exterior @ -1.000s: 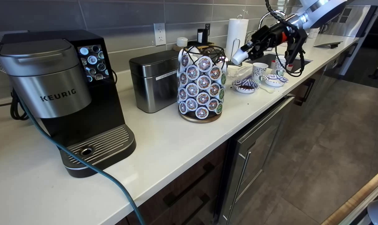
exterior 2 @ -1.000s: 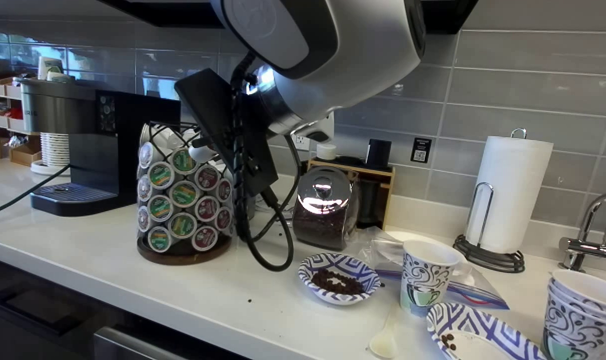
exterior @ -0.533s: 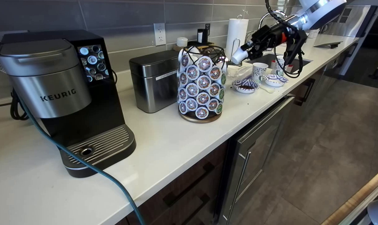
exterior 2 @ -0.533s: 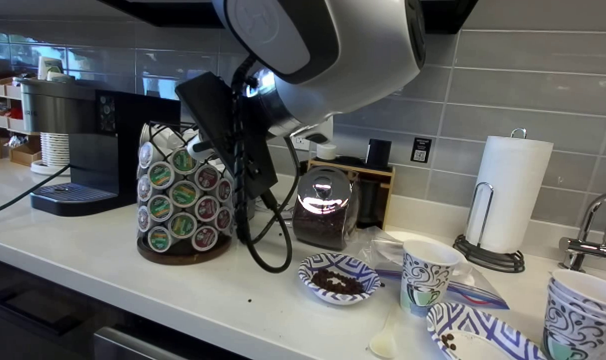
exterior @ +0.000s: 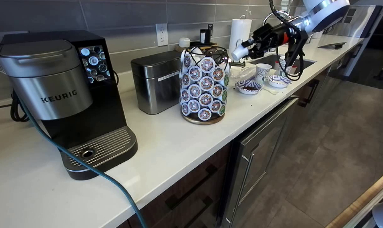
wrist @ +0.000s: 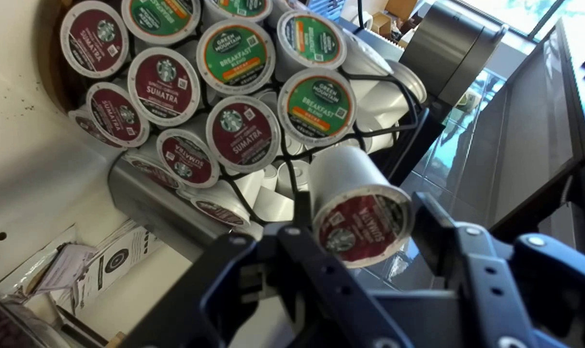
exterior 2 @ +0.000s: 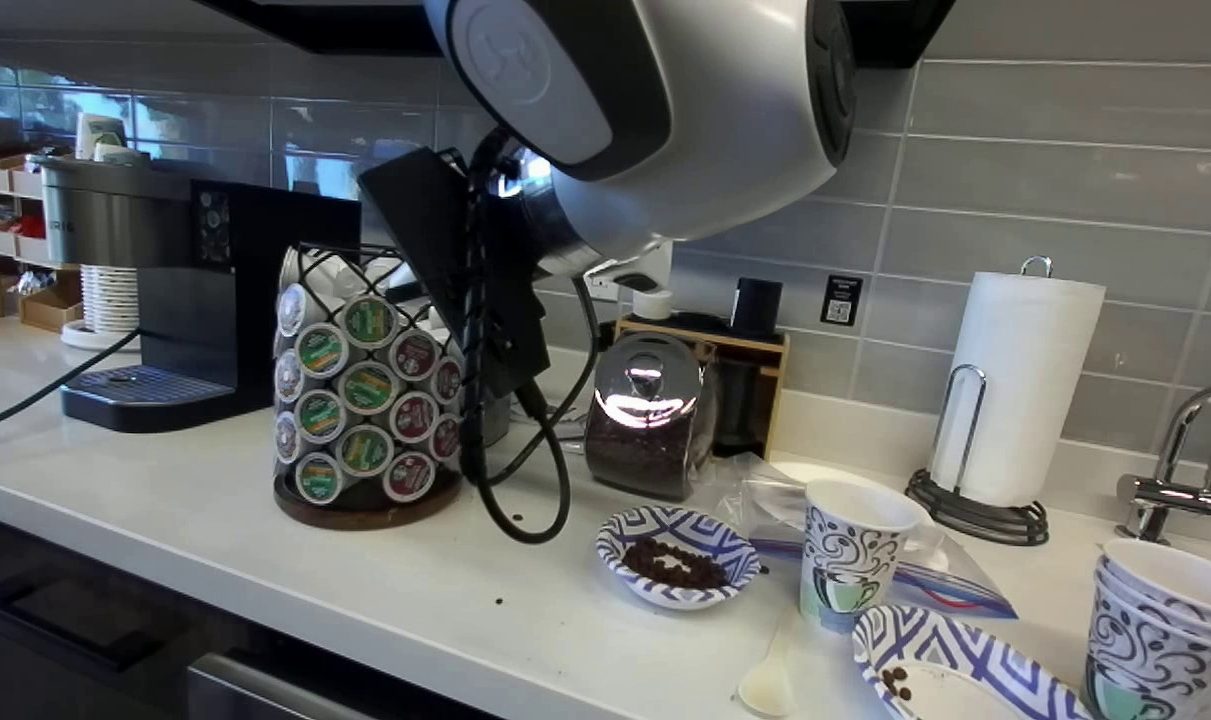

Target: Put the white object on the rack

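- In an exterior view, the white pod [exterior: 239,52] hangs in the air near the top of the rack [exterior: 207,122], on the side toward the coffee bowl [exterior: 249,87]. Compared with a second ago it sits slightly higher and closer to the rack; the rack itself stands where it did on the tabletop [exterior: 153,148]. That reads as final lining-up, not yet a placement.
- In an exterior view, the arm [exterior 2: 725,120] comes in over the rack's bowl side. The pod's pale end, which showed against the rack's upper rows a second ago, can no longer be picked out; the dark tip of the jaws shows there instead. The wrist has probably been turned to suit the rack.
- In the wrist view, the jaws are clenched on the pod, one side each. Its "Sumatra" lid faces the camera and its white cup end points toward the rack's upper edge; whether the two touch cannot be told. The loaded pods [wrist: 244,133] sit lid outward around the rack, so this orientation looks right. The next move likely calls for a short push inward, then letting go; the cup could snag on the wire.
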Robot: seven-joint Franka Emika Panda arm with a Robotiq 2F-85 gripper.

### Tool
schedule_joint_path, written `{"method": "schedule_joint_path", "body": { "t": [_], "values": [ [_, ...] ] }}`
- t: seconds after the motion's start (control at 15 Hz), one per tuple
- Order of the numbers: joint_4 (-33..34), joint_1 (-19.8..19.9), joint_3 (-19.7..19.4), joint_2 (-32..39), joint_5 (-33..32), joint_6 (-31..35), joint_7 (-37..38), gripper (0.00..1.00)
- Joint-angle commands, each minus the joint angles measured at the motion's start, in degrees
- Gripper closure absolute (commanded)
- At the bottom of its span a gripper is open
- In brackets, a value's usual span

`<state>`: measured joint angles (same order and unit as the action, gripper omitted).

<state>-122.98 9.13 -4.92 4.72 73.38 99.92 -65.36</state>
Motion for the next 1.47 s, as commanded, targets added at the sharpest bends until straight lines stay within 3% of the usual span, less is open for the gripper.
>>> {"method": "schedule_joint_path", "body": {
  "t": [0.0,0.53,1.4],
  "values": [
    [0.5,-0.5,-0.6,1.9,4.7,-1.6,-1.4,0.72],
    [0.8,-0.7,-0.6,4.6,10.1,-3.3,-0.1,0.72],
    [2.1,-1.3,-0.4,8.5,13.5,-6.4,4.1,0.72]
  ]
}}
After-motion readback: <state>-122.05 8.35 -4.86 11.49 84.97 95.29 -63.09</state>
